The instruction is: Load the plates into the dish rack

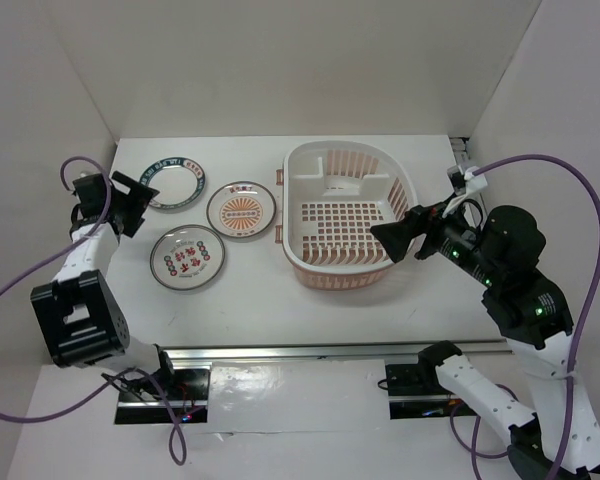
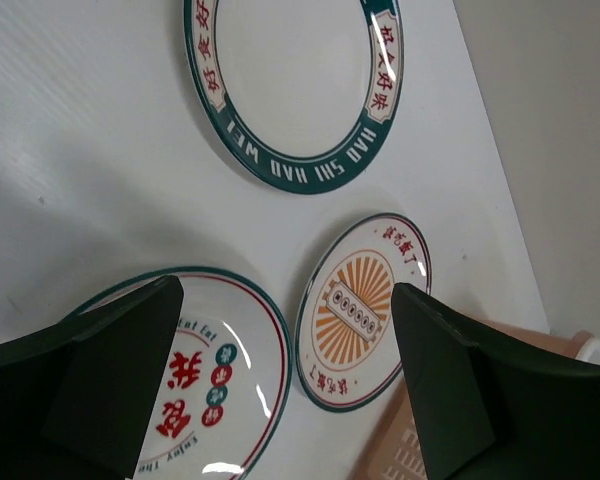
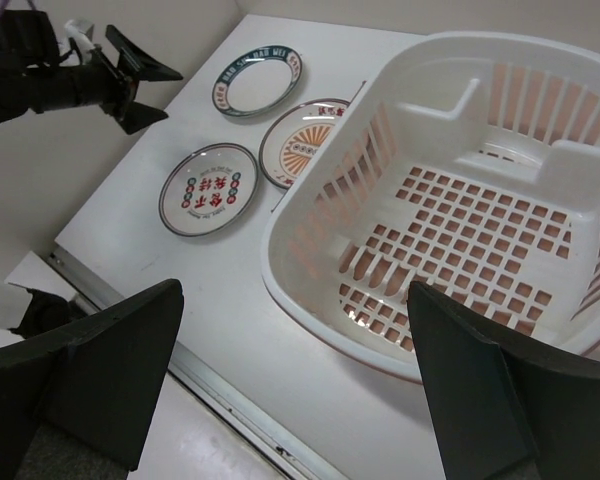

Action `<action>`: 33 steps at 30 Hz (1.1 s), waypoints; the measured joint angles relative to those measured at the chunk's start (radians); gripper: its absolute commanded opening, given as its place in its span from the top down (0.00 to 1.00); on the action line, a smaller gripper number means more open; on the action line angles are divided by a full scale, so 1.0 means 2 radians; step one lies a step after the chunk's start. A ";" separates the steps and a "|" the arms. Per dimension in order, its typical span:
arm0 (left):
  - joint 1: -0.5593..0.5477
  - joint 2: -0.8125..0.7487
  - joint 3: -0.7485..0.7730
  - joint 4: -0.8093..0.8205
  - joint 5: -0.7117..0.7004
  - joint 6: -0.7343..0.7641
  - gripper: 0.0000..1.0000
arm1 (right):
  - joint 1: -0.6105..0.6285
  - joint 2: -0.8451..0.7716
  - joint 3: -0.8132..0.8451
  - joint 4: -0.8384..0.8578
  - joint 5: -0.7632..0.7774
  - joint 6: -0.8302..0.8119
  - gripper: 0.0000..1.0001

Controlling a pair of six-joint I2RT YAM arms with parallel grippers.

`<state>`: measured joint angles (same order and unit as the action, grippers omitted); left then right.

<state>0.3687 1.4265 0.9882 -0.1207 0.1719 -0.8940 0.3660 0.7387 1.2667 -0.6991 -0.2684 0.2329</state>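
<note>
White plates (image 1: pixel 187 258), top view, lie left of centre beside the unloaded dish rack (image 1: pixel 298 155), first pickup pending; left wrist view, left gripper (image 2: pixel 288 290) gapes empty and should descend onto a rim; right wrist view, right gripper (image 3: pixel 295 292) likewise wide and empty.

In the top view, the left arm (image 1: pixel 80 290) at 8 o'clock and the right arm (image 1: pixel 520 300) at 4 o'clock are white links with boxy black joints, looping purple cables (image 1: pixel 532 157), green lights (image 1: pixel 536 311) on the right, and dark wedge-fingered left claw (image 1: pixel 130 203) and right claw (image 1: pixel 388 237).
</note>
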 measured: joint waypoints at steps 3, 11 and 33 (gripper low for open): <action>0.008 0.049 0.001 0.036 0.013 -0.005 0.05 | 0.000 -0.002 0.000 0.001 -0.005 0.000 0.00; 0.026 0.190 0.041 0.065 0.032 -0.012 0.06 | 0.000 -0.002 0.001 0.002 -0.014 -0.004 0.00; 0.036 0.341 0.148 0.174 0.078 -0.028 0.40 | 0.000 0.006 0.001 0.010 -0.011 -0.007 0.00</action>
<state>0.4412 2.1086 1.2850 0.2264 0.3275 -0.9504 0.3668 0.7506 1.2686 -0.6785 -0.2909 0.2184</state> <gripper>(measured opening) 0.617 0.999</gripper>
